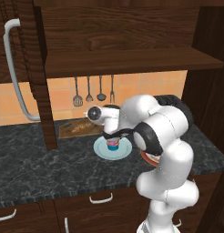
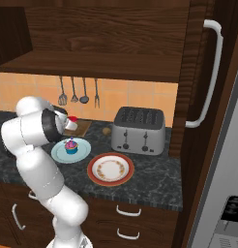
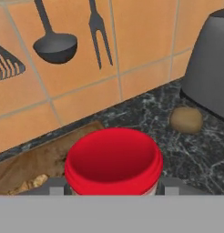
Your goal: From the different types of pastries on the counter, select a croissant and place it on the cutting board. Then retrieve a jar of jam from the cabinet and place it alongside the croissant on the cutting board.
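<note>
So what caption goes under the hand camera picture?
Red jam jar held just above the wooden cutting board, with a brown lump on the counter.

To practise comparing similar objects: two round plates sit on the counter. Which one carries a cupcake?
The pale blue plate, left of the toaster, holds the cupcake. The other plate, orange-rimmed and patterned, lies bare nearer the counter's front edge.
</note>
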### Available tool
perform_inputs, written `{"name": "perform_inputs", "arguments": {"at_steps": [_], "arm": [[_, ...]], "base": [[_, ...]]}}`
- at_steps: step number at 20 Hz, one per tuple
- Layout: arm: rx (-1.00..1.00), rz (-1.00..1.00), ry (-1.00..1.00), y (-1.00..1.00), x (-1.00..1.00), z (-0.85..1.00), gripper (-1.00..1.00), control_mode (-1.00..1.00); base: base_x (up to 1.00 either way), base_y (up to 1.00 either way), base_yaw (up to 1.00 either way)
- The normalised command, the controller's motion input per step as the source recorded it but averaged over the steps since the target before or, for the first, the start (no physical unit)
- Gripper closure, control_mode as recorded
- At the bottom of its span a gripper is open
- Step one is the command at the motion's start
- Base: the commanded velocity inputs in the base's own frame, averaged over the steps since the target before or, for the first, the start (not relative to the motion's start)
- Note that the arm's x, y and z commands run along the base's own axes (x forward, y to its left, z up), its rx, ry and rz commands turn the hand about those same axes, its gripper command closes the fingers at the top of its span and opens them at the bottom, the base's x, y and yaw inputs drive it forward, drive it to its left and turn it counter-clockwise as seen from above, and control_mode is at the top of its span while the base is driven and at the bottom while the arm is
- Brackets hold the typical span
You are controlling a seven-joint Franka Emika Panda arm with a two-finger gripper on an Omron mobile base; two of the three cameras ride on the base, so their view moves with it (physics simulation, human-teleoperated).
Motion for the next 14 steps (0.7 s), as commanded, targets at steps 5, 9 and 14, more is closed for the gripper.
{"name": "perform_inputs", "arguments": {"at_steps": [5,9,14], "arm": [[0.0,-0.02,-0.13,0.14,0.2,-0.26,1.0,-1.0],[0.0,-0.06,-0.08,0.01,0.14,-0.17,1.0,-1.0],[0.0,-0.03,0.0,0.0,0.1,-0.2,1.0,-1.0]], "base": [[0.0,0.0,0.0],[0.0,0.0,0.0],[0.0,0.0,0.0]]}}
